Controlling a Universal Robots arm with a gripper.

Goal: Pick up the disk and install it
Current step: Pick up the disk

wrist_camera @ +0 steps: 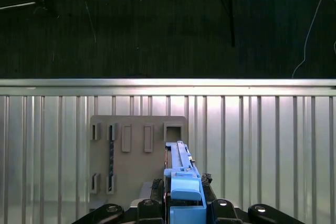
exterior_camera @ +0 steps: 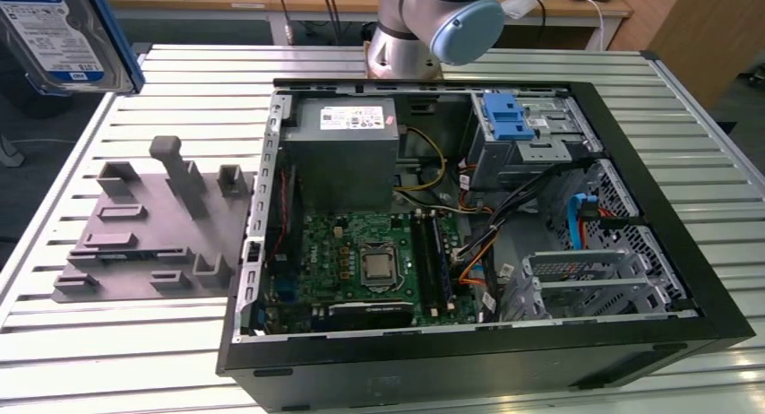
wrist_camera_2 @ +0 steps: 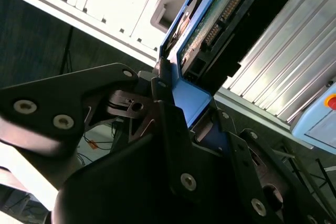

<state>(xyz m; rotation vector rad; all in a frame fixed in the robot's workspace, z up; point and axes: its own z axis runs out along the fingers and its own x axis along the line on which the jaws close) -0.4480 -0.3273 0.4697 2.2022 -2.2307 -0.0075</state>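
Ribbed silvery slats are making up the worktop (exterior_camera: 120, 342), with dark carpet (wrist_camera: 157, 24) lying beyond its edge. I am holding the disk (exterior_camera: 60, 38), flat, silver-faced and blue-railed. My jaws are clamping its blue end and keeping it clear above a grey moulded fixture plate (exterior_camera: 143, 244), beside the open black case (exterior_camera: 478, 369).

At ten o'clock in the exterior view, the disk (exterior_camera: 54, 36) is silver with a blue-and-white label and blue rails. The pincer (wrist_camera: 182, 188) is black. The desk (exterior_camera: 107, 351) is pale silver, striped with ribs. The fixture plate (exterior_camera: 143, 226) is matt grey. The computer case (exterior_camera: 478, 374) is black, holding a green motherboard (exterior_camera: 358, 262), a grey box (exterior_camera: 347, 159) with a white sticker, and a blue latch (exterior_camera: 508, 118) at one o'clock.
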